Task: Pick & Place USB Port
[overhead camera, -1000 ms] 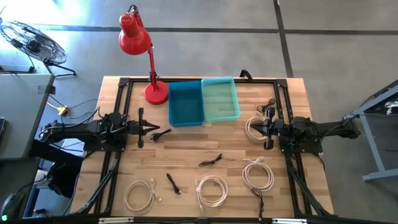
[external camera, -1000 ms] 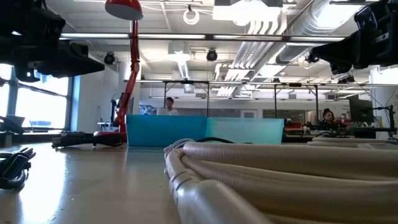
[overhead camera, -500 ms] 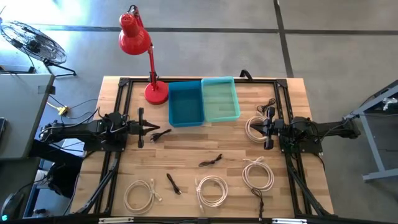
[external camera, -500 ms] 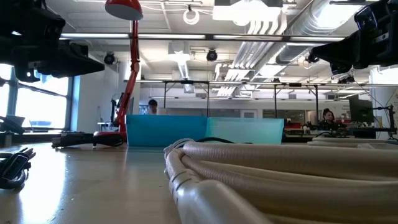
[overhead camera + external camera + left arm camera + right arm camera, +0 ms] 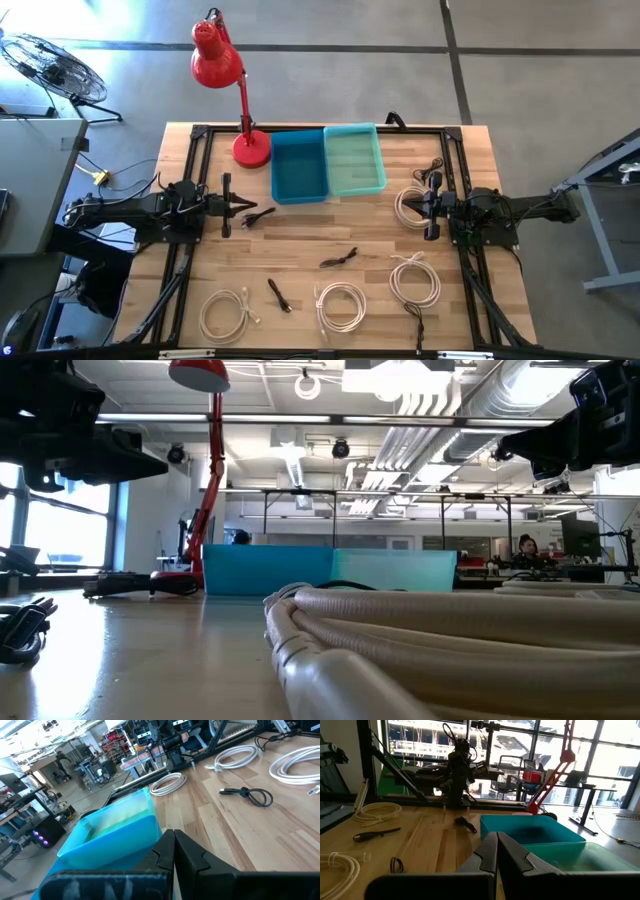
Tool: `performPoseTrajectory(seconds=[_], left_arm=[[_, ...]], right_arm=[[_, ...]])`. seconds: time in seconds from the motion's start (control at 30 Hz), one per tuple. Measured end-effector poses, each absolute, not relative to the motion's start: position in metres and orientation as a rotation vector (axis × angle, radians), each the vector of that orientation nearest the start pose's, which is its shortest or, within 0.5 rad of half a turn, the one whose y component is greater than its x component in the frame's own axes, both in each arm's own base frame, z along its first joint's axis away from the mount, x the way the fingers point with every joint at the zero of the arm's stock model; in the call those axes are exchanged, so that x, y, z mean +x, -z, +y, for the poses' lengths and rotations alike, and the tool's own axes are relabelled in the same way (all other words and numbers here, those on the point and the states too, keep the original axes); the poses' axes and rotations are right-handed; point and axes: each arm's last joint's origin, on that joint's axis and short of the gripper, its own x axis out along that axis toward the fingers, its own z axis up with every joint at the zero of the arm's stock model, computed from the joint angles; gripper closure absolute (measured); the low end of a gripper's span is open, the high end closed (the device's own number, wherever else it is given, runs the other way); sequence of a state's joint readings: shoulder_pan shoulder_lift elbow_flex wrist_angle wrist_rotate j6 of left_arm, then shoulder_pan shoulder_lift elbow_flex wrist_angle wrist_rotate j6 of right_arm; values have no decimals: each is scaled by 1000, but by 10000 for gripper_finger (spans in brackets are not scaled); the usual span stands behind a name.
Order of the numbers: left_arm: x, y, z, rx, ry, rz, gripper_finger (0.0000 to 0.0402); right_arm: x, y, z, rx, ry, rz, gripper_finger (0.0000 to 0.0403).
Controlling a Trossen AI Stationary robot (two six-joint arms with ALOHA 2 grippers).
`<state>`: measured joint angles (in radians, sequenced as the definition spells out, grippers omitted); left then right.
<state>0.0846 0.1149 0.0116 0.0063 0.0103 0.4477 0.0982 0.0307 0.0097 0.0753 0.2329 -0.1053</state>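
Note:
Several cables lie flat on the wooden table: black ones (image 5: 338, 259), (image 5: 278, 295), (image 5: 258, 214), and white coils (image 5: 228, 312), (image 5: 340, 305), (image 5: 414, 280), (image 5: 410, 207). A blue bin (image 5: 299, 165) and a teal bin (image 5: 354, 160) stand side by side at the far middle. My left gripper (image 5: 243, 208) is shut and raised at the table's left, just short of the small black cable. My right gripper (image 5: 418, 206) is shut and raised at the right, above a white coil. The left wrist view shows a looped black cable (image 5: 250, 796) and the blue bin (image 5: 115, 832).
A red desk lamp (image 5: 240, 90) stands with its base (image 5: 252, 148) left of the blue bin. More black cables lie by the right arm (image 5: 433, 172) and at the near edge (image 5: 418, 320). A black frame (image 5: 200, 135) runs along the table's sides. Bare wood lies between the grippers.

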Motion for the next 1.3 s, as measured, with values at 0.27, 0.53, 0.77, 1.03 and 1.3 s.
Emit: performPoseTrajectory(seconds=[0.27, 0.53, 0.77, 1.03, 1.3], left_arm=[[103, -161, 11, 442, -143, 104, 401], [103, -162, 12, 443, -165, 108, 401], [103, -161, 12, 443, -172, 118, 401], [104, -161, 10, 384, -94, 96, 401], [103, -164, 9, 351, -76, 89, 401]], right_arm=[[98, -172, 3, -96, 137, -47, 402], [98, -172, 3, 8, 128, -57, 402], [97, -176, -1, -112, 288, -81, 402], [87, -215, -3, -160, 313, -15, 402], [80, -282, -7, -3, 452, 277, 359]])
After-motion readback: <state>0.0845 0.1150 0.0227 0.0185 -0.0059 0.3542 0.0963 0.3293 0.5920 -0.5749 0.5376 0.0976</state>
